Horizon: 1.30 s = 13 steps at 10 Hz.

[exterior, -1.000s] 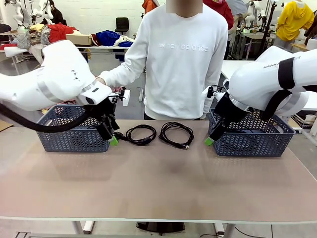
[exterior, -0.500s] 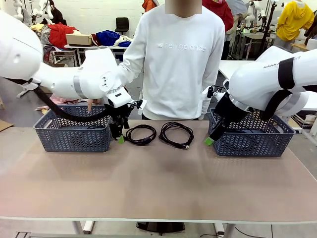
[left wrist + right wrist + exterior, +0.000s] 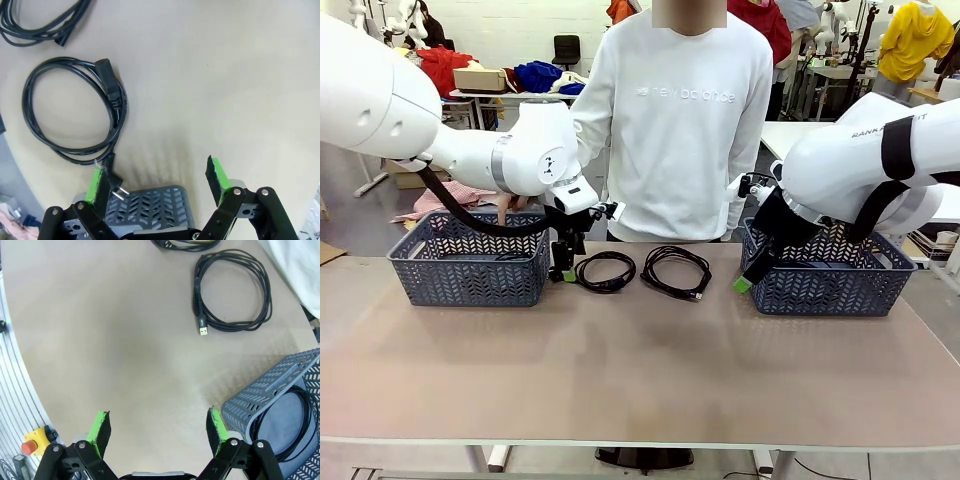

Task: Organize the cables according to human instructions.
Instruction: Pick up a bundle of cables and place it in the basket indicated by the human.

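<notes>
Left pincer (image 3: 560,272), open and empty, hangs beside left basket (image 3: 470,278); right pincer (image 3: 744,284), open, beside right basket (image 3: 830,292). Two cables (image 3: 605,271) (image 3: 676,270) lie flat far-centre on tabletop (image 3: 640,370), coils elongated left-right; third cable (image 3: 303,395) coiled inside right basket.

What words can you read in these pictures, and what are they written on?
"new balance": across the chest of the person's white sweatshirt.
"RANKA": on the robot's right arm; the first letter is cut off and a black strap covers the rest, so the whole word cannot be read.
</notes>
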Each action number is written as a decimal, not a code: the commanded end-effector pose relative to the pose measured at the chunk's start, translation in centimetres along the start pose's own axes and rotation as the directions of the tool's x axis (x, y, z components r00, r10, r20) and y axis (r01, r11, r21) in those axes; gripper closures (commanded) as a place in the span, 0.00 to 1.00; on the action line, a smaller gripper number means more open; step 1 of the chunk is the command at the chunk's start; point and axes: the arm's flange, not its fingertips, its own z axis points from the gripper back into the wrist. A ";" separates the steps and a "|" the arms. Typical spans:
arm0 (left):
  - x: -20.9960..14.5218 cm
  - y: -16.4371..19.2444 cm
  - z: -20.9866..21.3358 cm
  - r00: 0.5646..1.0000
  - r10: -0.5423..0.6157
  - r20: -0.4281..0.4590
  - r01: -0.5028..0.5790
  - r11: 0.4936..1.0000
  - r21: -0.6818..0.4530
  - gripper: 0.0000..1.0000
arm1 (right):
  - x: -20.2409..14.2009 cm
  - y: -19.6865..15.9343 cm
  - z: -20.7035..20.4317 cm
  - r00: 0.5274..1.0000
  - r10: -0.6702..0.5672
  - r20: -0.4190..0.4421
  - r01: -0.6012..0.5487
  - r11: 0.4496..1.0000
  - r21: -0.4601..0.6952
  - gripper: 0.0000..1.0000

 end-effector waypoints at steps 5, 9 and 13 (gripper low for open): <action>-0.3 -0.5 0.0 1.000 0.001 -0.005 -0.001 1.000 0.010 0.00 | 0.3 0.0 0.2 1.000 0.002 0.000 -0.002 1.000 -0.001 0.00; 0.0 1.9 -3.0 1.000 -0.017 -0.018 0.017 0.999 0.030 0.00 | 0.3 0.0 0.2 1.000 0.002 0.000 -0.002 1.000 -0.001 0.00; 0.7 4.7 -6.4 0.997 -0.046 -0.064 0.046 0.999 0.009 0.00 | 0.3 0.0 0.2 1.000 0.002 0.000 -0.002 1.000 -0.001 0.00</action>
